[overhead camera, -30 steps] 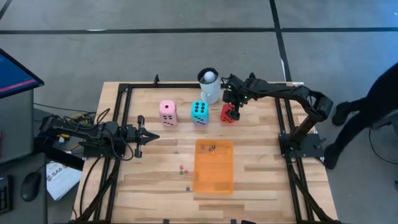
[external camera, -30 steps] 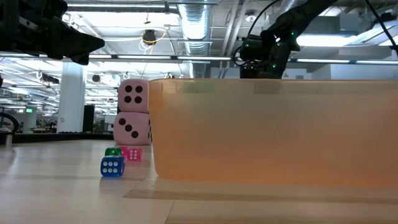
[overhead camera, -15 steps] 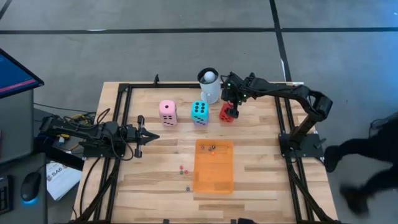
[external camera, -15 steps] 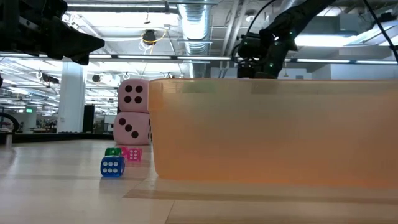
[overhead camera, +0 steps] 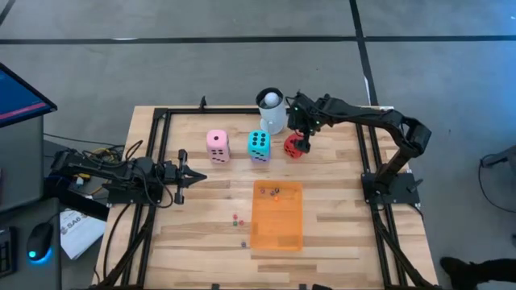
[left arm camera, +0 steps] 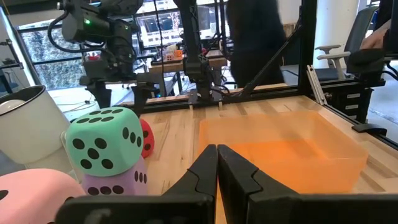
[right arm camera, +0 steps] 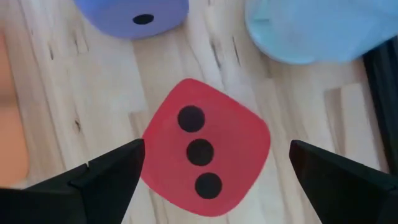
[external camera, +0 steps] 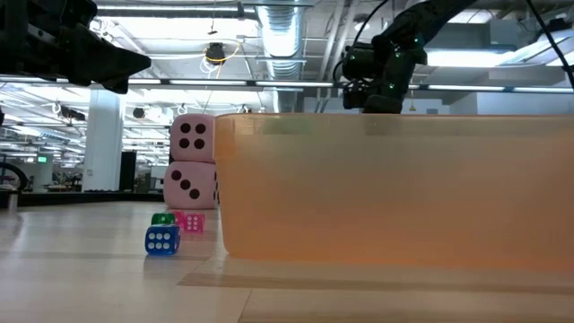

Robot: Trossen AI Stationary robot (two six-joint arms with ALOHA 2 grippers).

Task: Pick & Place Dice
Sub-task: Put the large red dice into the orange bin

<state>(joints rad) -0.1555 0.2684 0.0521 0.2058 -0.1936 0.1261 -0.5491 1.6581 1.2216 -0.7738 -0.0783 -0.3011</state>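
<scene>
My right claw [overhead camera: 297, 142] spread wide over the red die [overhead camera: 294, 146] (three pips up), not gripping, left claw [overhead camera: 198, 178] pressed together, parked at the table [overhead camera: 339, 225] edge

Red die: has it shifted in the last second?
Yes. The red die has turned and sits slightly closer to the white mug, under the open right gripper.
</scene>
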